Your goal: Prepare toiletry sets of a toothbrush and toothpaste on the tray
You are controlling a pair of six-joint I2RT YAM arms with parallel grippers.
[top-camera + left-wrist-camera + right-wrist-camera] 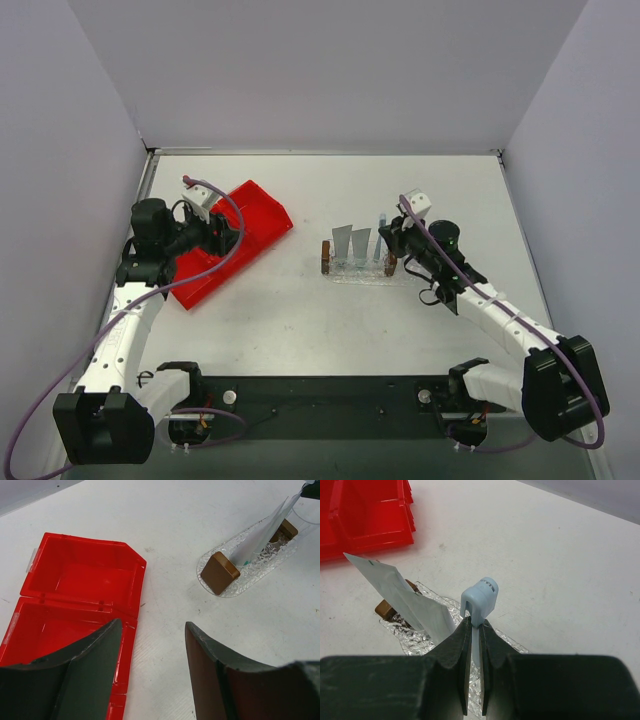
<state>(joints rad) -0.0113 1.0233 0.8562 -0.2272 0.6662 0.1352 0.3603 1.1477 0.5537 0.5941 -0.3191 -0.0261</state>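
My right gripper (476, 624) is shut on the pale blue toothbrush (480, 599), holding it upright by its neck over the right end of the clear textured tray (412, 639). Two silvery toothpaste tubes (395, 585) stand leaning in the small rack with brown ends (385, 609) on that tray. In the top view the toothbrush (380, 232) stands right of the tubes (342, 245), with the right gripper (392, 240) against it and the tray (360, 277) beneath. My left gripper (152, 626) is open and empty, high over the table at the red bin's right edge.
A red compartmented bin (235, 240) lies at the left, under my left gripper (225, 235); its compartments (80, 580) look empty. The tray (250, 575) and rack end (218, 572) show at the left wrist view's upper right. Grey walls enclose the table.
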